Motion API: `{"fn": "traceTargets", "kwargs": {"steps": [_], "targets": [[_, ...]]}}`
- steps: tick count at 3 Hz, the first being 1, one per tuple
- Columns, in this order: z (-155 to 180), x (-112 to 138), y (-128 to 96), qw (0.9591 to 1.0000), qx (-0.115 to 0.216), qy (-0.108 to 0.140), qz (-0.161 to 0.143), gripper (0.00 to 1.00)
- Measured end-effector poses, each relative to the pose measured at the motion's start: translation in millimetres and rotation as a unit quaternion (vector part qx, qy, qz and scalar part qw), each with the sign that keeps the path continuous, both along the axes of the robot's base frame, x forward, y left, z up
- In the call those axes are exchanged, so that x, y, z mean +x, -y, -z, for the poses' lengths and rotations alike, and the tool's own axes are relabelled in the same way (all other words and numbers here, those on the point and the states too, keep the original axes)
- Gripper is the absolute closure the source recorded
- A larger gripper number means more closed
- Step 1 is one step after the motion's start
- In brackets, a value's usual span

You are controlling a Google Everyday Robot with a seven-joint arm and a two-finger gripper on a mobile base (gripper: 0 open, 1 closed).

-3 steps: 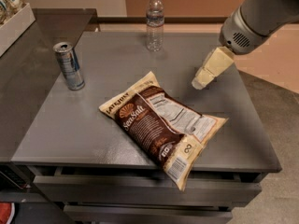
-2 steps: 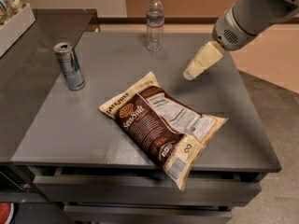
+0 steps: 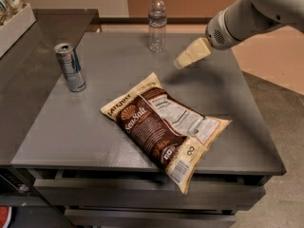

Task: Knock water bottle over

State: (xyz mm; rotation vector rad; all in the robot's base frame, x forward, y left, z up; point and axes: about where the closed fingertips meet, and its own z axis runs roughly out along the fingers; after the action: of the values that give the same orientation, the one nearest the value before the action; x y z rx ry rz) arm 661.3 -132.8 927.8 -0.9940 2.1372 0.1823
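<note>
Pincer [image 3: 182, 61]: cream wedge on arm entering from 2 o'clock, hanging above table [image 3: 71, 127]. Sits near water bottle [image 3: 157, 22], at its 4 o'clock, not touching. Released or clenched: cannot tell.

Drink can [image 3: 69, 66]: upright, table's 9 o'clock.

Chip bag [image 3: 161, 127]: flat, centre toward 5 o'clock, corner overhanging near edge.

Water bottle: upright, table's 12 o'clock, far edge, white cap on.

Judgement: thin clear plastic, likely light, tall on narrow base, tips readily. Smooth, so may slide if struck low. No grasp needed; contact high, near shoulder, from 3 o'clock side.
</note>
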Motion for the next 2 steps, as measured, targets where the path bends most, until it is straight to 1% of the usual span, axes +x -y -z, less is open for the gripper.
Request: {"fn": "traceTargets", "kwargs": {"steps": [1,2], "targets": [[-2,27,-8,0.9985,0.031,0.041,0.019,0.00],[-3,50,-18,0.9956,0.065,0.060,0.030,0.00]]}}
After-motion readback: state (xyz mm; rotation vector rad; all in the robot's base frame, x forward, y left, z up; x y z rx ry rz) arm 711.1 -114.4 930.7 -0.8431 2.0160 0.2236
